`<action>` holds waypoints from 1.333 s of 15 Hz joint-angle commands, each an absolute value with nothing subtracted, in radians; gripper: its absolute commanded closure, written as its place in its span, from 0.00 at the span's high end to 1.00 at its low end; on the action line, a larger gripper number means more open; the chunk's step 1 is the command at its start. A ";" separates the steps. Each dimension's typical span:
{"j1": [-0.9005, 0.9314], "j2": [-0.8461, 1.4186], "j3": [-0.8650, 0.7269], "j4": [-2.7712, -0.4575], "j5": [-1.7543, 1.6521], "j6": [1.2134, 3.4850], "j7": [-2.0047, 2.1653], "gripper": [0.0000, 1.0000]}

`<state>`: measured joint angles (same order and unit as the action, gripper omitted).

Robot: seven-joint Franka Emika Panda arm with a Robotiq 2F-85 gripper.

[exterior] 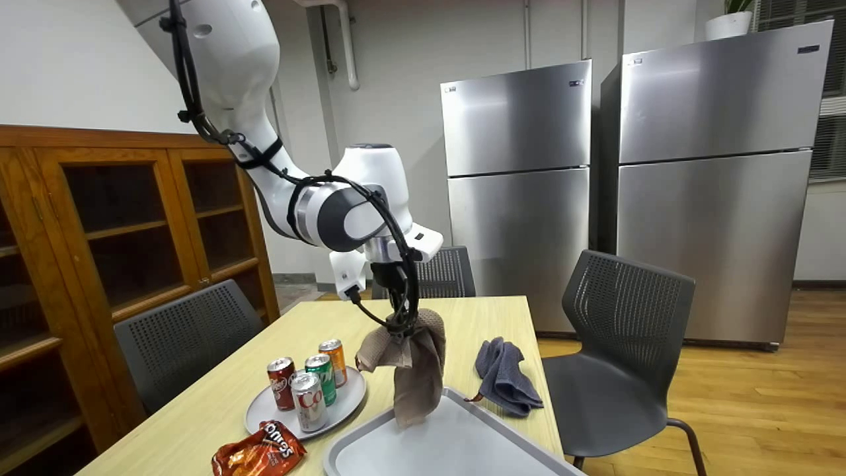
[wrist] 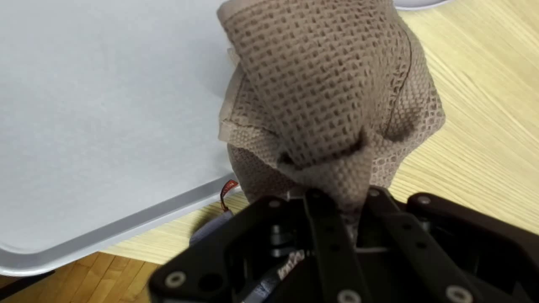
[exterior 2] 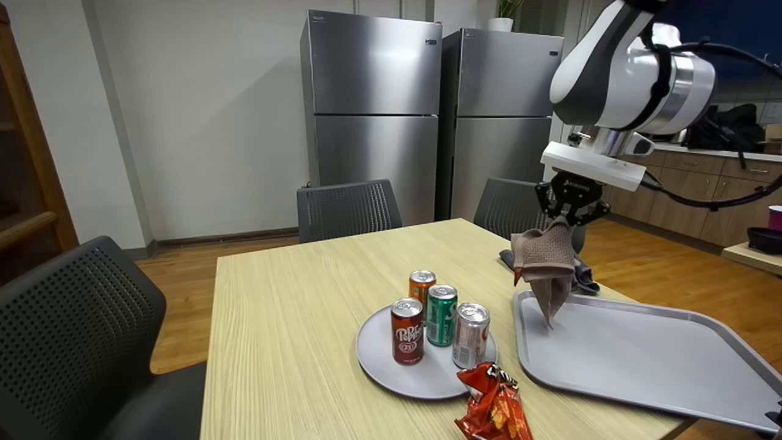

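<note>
Above a corner of the grey tray, gripping a brown cloth

Pinching the bunched top of the brown cloth between both fingers of the gripper, with loose folds hanging toward six o'clock. Touching the grey tray with the lowest tip, or just above: cannot tell. From the wrist view, see the grey tray at nine o'clock of the brown cloth and pale wood of the table at three.

In an exterior view, look toward three o'clock of the brown cloth to find a crumpled blue-grey cloth lying on the table near the tray's edge, with a red tag poking out.

In an exterior view, follow eight o'clock from the brown cloth to a round grey plate bearing four upright cans. Around the green can, count a dark red can at eight o'clock, an orange can at eleven and a silver can at four. Toward seven o'clock of the brown cloth, spot a red chip bag, overlapping the plate's rim from this angle. Farther back, find steel refrigerators at ten and twelve o'clock.
</note>
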<state>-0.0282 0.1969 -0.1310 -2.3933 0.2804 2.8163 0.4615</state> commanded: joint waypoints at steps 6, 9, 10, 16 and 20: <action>-0.048 0.273 -0.122 -2.212 0.279 2.732 0.440 0.03; -0.050 0.341 -0.114 -2.118 0.283 2.695 0.427 0.03; -0.050 0.363 -0.113 -2.090 0.283 2.684 0.424 0.03; -0.042 0.512 -0.094 -1.921 0.271 2.631 0.401 0.03; -0.030 0.585 -0.098 -1.829 0.255 2.592 0.411 0.03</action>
